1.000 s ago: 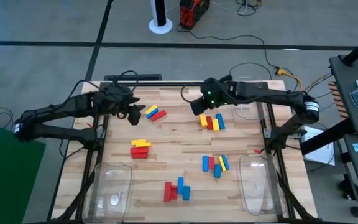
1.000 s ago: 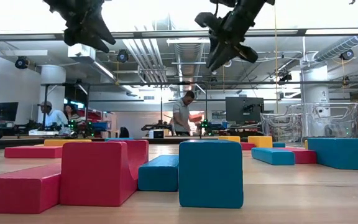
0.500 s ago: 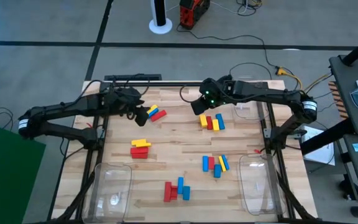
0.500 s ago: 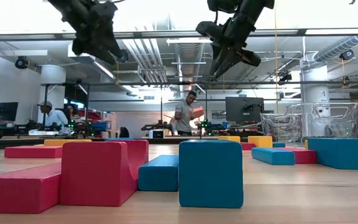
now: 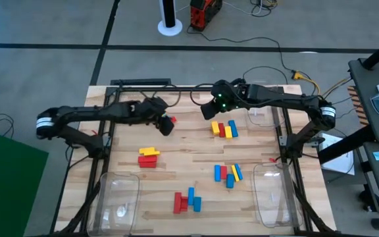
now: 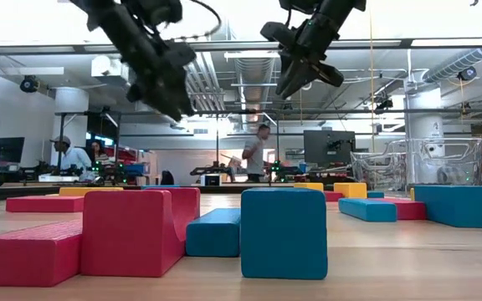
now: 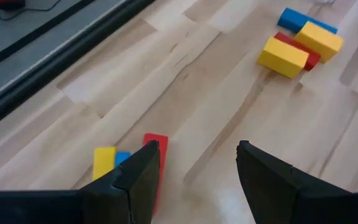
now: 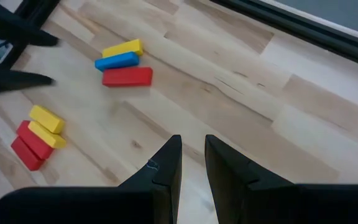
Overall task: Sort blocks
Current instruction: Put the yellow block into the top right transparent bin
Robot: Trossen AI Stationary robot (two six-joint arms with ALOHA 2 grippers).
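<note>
Small red, yellow and blue blocks lie flat in several groups on the wooden table point(image 5: 176, 148). A yellow, blue and red trio point(image 8: 123, 61) lies at the far left-centre; its red block point(image 7: 156, 155) shows beside one finger of my left gripper point(image 7: 197, 163), which hovers open well above it point(image 5: 166, 126). Other groups lie at the far right point(image 5: 224, 129), left-centre point(image 5: 149, 157), right-centre point(image 5: 227, 174) and near edge point(image 5: 187, 201). My right gripper point(image 5: 208, 113) hangs above the table left of the far-right group, its fingers point(image 8: 173, 163) a narrow gap apart, holding nothing.
Two clear plastic bins stand at the near corners, one on the left point(image 5: 117, 197) and one on the right point(image 5: 272, 194). A black rail point(image 5: 176, 87) runs along the far edge. Bare wood lies between the block groups. People move in the room behind point(image 6: 258, 155).
My left gripper has swung toward the table's centre and come down over the yellow, blue and red trio, now covering most of it in the high view. The blocks have stayed where they were.
</note>
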